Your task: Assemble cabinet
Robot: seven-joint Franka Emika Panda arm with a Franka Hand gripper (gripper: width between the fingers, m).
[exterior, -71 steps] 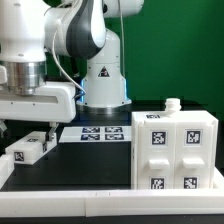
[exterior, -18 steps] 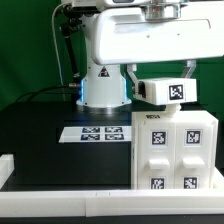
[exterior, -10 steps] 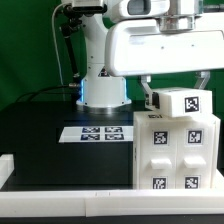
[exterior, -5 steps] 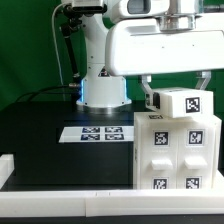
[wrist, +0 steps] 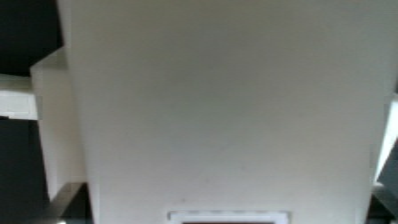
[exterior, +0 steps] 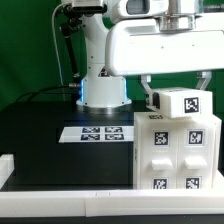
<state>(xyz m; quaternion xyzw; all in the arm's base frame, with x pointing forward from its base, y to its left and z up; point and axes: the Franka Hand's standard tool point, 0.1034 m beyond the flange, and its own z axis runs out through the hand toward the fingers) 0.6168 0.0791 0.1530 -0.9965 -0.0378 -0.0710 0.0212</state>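
Observation:
The white cabinet body, with several square tags on its front, stands at the exterior view's right. A white tagged cabinet piece sits on its top, tilted slightly. My gripper is straight above it and shut on this piece, with dark fingers showing at its sides. In the wrist view the piece's plain white face fills nearly the whole picture, with a tag's edge at one border. The fingertips are hidden there.
The marker board lies flat on the black table, to the exterior view's left of the cabinet. The robot base stands behind it. A white raised rim runs along the table's front and left edge.
Earlier the arm was at the left over a small piece on the table. It carried the piece to the right and lifted it onto the cabinet top. Nothing has moved in the last second.

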